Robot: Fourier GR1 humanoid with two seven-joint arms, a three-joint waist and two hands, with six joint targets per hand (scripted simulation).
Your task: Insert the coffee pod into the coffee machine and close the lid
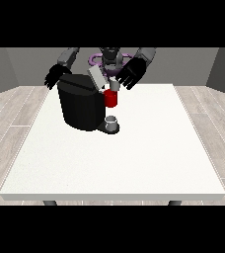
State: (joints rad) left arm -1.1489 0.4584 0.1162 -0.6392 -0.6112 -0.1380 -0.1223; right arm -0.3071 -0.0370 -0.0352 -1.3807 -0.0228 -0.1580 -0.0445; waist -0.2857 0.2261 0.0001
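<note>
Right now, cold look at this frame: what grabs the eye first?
The black coffee machine at the far left part of the white table, with its red holder jutting towards the view's right and the grey lid tilted up. A small grey cup sits on its base below. The hand at the view's right hovers by the holder, fingers spread; the hand at the view's left hangs behind the machine.

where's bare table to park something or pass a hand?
Free: the white table from the coffee machine to the near edge, and the strip right of the small cup. Crowded: the back edge, where both hands flank the raised lid and red holder.
</note>
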